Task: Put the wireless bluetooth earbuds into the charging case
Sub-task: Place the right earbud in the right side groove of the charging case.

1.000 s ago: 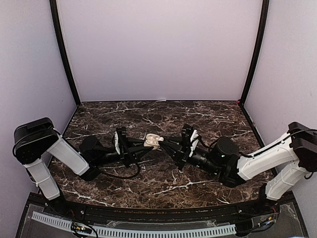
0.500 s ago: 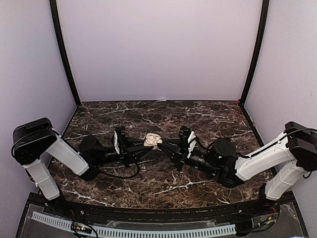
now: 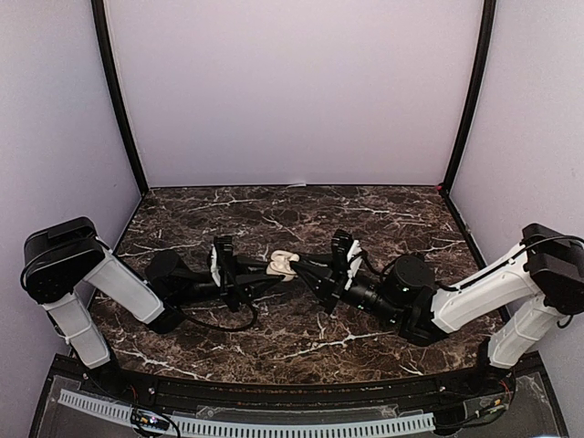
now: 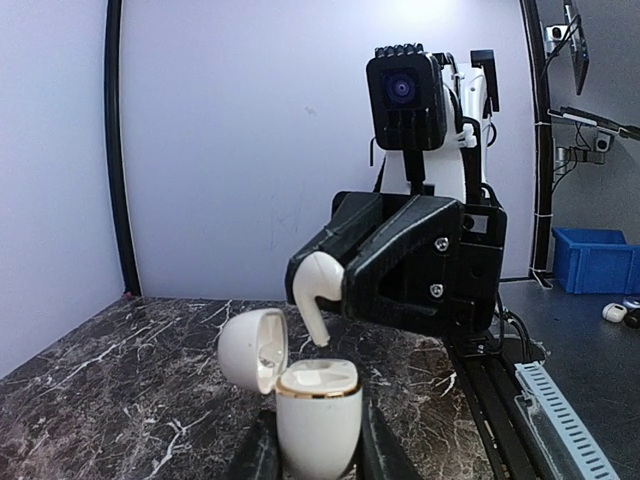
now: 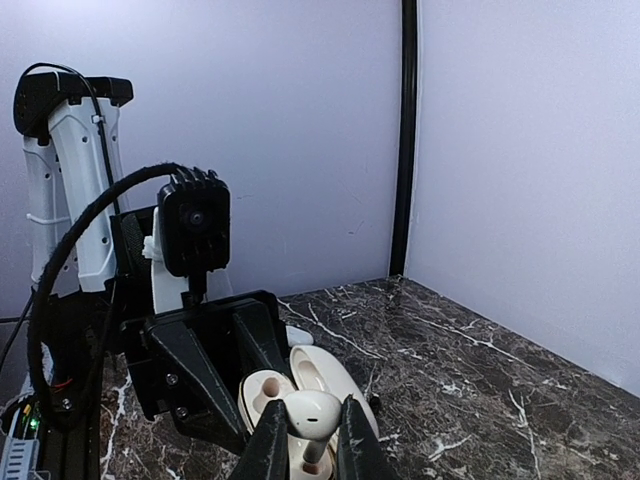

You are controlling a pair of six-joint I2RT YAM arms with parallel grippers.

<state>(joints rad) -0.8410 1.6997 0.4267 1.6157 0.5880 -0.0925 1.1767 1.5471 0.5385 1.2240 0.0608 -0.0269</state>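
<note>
L gripper (image 4: 318, 456) clamps the open charging case (image 4: 318, 418) upright, mid table (image 3: 383, 208); R gripper (image 5: 308, 432) pinches an earbud (image 4: 314, 288) just above it, stem down.

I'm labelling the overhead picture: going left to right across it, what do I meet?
Left arm → left claw → charging case → right claw → right arm. The earbud overlaps the case there, so I leave it out.
</note>
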